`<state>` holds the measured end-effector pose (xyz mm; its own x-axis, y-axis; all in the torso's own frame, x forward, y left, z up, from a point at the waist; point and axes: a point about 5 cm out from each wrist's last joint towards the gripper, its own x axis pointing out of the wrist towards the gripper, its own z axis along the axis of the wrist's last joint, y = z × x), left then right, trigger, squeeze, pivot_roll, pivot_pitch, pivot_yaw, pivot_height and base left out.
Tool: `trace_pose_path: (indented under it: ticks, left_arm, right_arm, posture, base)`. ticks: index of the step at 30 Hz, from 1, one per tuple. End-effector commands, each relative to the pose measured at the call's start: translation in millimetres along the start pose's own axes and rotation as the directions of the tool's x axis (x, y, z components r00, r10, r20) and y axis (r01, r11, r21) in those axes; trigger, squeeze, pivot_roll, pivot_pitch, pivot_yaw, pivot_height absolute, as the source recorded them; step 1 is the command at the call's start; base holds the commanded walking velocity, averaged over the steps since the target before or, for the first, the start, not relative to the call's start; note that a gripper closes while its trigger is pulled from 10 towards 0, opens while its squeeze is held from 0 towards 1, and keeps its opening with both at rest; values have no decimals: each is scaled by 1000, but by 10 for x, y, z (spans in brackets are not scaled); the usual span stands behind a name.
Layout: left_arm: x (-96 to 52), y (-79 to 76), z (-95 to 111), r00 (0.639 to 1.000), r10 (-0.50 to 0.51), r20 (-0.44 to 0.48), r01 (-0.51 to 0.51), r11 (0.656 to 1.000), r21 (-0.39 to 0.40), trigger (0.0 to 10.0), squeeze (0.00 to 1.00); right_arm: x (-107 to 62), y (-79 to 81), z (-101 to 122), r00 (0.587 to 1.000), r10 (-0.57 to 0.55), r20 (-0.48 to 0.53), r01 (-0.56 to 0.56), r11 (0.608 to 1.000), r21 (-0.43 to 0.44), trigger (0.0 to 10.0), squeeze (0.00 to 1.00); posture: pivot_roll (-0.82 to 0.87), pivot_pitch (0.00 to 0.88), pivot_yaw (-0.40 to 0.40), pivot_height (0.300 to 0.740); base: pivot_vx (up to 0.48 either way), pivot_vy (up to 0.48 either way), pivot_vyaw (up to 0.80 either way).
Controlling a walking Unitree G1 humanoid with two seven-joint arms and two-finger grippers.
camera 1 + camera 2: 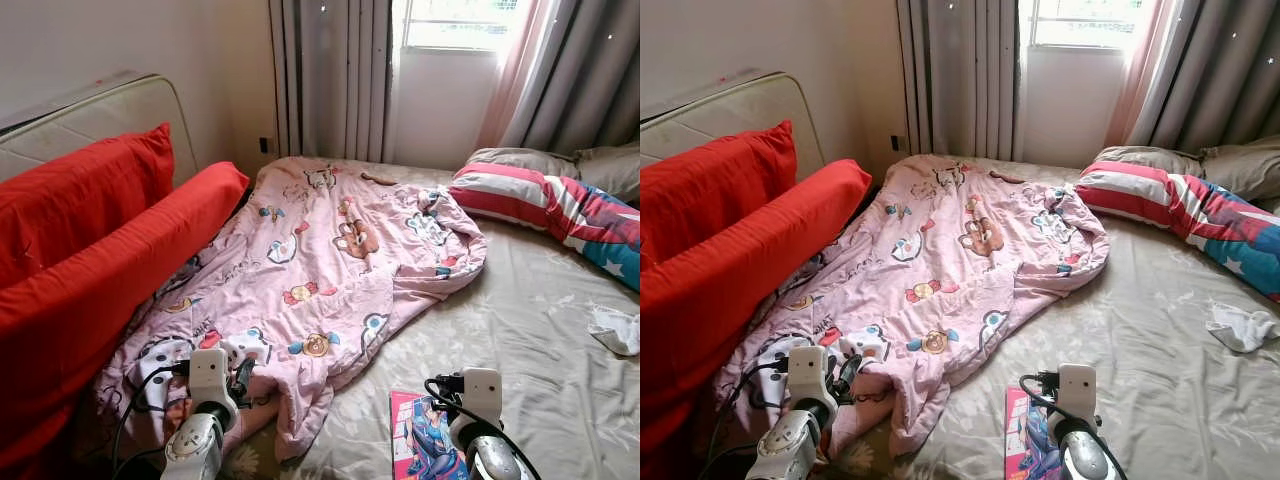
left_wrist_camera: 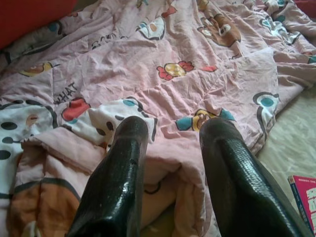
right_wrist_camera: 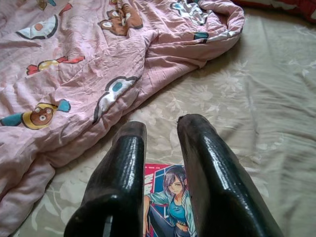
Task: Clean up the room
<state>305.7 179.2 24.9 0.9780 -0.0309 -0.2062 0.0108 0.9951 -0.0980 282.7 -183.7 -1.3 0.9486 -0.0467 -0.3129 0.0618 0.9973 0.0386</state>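
Observation:
A rumpled pink cartoon-print blanket (image 1: 310, 265) lies spread over the left half of the bed. My left gripper (image 2: 173, 131) hovers open well above the blanket's near folded edge, nothing between its fingers (image 2: 123, 163). My right gripper (image 3: 160, 128) is open above a pink comic book (image 1: 425, 440) lying on the beige floral sheet (image 1: 520, 330) near the bed's front. A crumpled white cloth (image 1: 615, 330) rests on the sheet at the far right.
Two red cushions (image 1: 90, 250) lean along the left side against a cream headboard (image 1: 90, 115). A striped red, white and blue pillow (image 1: 560, 210) and a grey pillow (image 1: 590, 165) lie at the back right. Grey curtains (image 1: 330, 75) and a window (image 1: 455, 20) stand behind the bed.

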Motion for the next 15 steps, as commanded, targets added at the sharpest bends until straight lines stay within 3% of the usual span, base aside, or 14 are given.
trace_pose_path:
  ticks: [1, 9, 15]
  left_arm:
    - [-7, 20, 4, 1000, 7, 7, -7, 1000, 5, 10000, 0]
    - [-1, 12, 16, 1000, 11, 16, -11, 1000, -2, 10000, 0]
    - [3, 12, 25, 1000, 13, 19, -13, 1000, -5, 10000, 0]
  right_arm:
    - [38, 12, 83, 1000, 3, 30, -3, 1000, -3, 10000, 0]
    - [47, 13, 108, 999, 7, 41, -7, 1000, -7, 10000, 0]
    - [52, 21, 120, 999, 11, 46, -11, 1000, -6, 10000, 0]
  posture:
    - [-81, 4, 6, 740]
    - [-78, 8, -1, 740]
    - [-76, 15, -3, 740]
  base:
    - [247, 0, 0]
    - [244, 0, 0]
    - [0, 0, 0]
